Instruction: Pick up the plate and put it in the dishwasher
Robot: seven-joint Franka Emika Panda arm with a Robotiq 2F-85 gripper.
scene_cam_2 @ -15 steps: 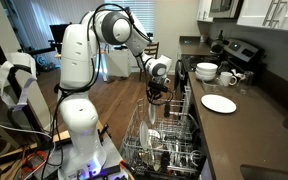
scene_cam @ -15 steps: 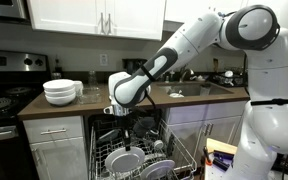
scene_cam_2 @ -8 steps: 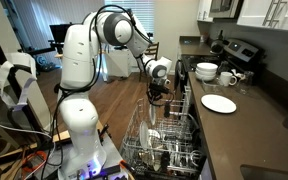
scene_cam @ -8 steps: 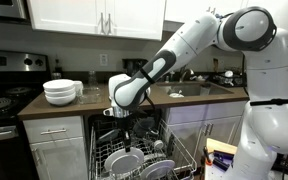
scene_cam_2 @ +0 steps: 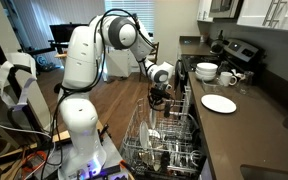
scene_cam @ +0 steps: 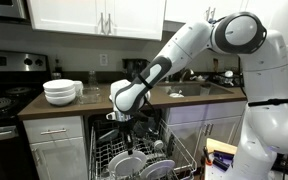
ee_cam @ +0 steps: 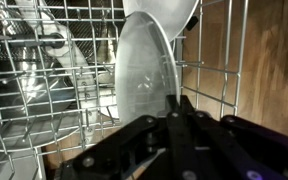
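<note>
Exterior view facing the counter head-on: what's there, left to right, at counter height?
Black stove → stack of white bowls → gripper, shut on the plate as the wrist view shows → robot's white base. Dishwasher rack left out: it sits under the gripper.

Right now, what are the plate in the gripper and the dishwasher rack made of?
The plate looks like glazed ceramic or milky glass: smooth, white and glossy, with light shining on its face. The dishwasher rack looks like coated metal wire: thin grey-white bars crossed in a grid. The gripper holding the plate's rim looks dull black, either plastic or metal.
</note>
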